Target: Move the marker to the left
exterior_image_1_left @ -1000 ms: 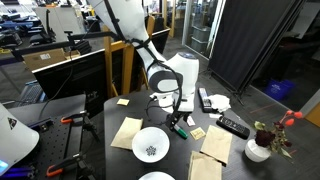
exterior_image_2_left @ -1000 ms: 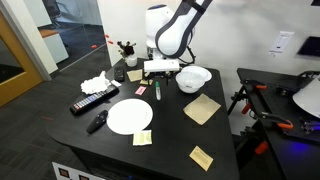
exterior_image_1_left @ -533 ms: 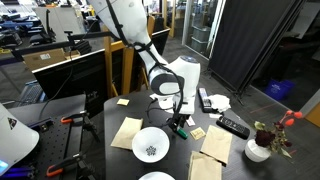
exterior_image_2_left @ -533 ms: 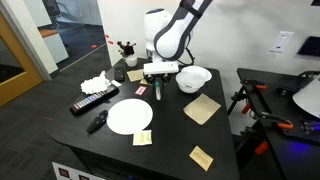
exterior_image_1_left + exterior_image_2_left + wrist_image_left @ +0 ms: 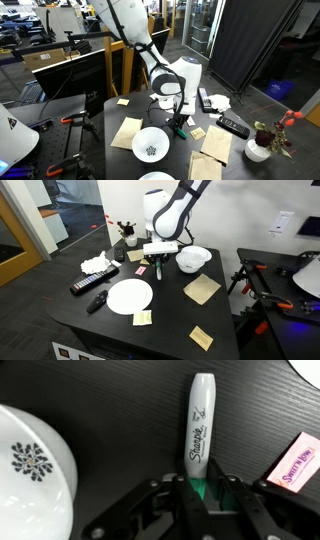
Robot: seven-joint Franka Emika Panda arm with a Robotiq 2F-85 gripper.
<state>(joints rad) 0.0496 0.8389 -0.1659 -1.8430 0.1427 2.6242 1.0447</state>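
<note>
The marker is a slim white pen with a green end and lies on the black table. In the wrist view its green end sits between the two fingers of my gripper, which are shut on it. In both exterior views the gripper is low over the table, between the white bowl and the pink packet. The marker pokes out below the fingers in an exterior view.
A white patterned bowl is beside the gripper, a pink packet on its other side. A white plate, three black remotes, tan napkins, crumpled tissue and a small flower pot share the table.
The fingers have closed onto the marker's green end. The arm has barely moved.
</note>
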